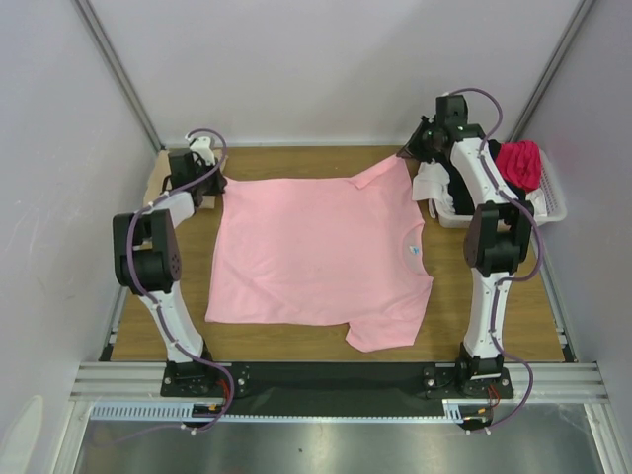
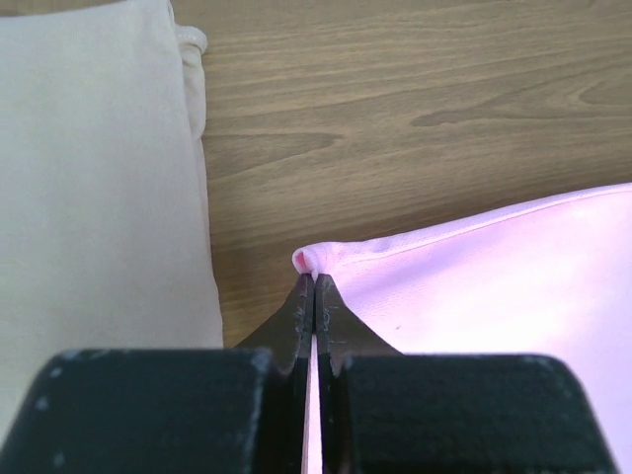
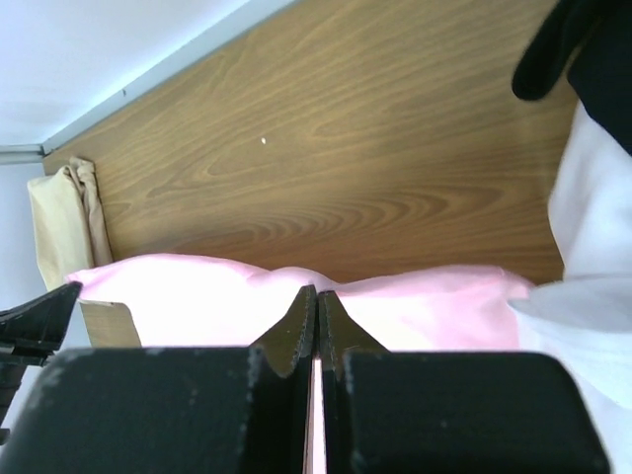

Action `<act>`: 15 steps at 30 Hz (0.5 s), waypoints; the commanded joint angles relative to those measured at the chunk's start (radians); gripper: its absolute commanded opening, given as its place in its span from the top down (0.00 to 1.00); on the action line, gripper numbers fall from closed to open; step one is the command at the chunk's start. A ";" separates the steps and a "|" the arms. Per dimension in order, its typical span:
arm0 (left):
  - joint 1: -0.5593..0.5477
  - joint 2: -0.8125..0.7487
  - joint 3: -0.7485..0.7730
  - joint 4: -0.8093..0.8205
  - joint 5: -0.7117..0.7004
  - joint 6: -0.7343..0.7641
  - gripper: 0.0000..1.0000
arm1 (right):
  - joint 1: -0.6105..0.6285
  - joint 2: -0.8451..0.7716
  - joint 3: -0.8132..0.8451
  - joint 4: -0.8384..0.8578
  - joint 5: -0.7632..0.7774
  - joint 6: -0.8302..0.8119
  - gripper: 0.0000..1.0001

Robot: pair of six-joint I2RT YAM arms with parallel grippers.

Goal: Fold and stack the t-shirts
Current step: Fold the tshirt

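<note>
The left claw (image 2: 314,280) and right claw (image 3: 316,294) are pinching the pink t-shirt (image 1: 316,252) along its twelve o'clock edge. Such tiny bites could be slipping out.

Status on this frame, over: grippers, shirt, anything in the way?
Left gripper shut on pink t-shirt far corner. Right gripper shut on its far sleeve. Shirt spread flat, unfolded. Tan t-shirt beside left gripper, not touching the pink.

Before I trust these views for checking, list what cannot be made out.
1. Tan shirt: left wrist view cuts it off at the frame edge; top view, left arm covers most of it.
2. Basket contents: top view, right arm hides part; shirt count unclear.
3. Pink shirt label print: top view, too small.
</note>
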 commanded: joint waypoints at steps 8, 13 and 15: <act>0.025 -0.124 -0.071 0.110 0.111 0.104 1.00 | -0.007 -0.194 -0.178 0.044 0.006 0.033 1.00; 0.033 -0.174 -0.092 0.024 0.154 0.166 1.00 | -0.005 -0.260 -0.244 0.053 0.004 0.043 1.00; 0.036 -0.197 -0.124 0.025 0.180 0.181 1.00 | -0.005 -0.280 -0.287 0.062 0.000 0.054 1.00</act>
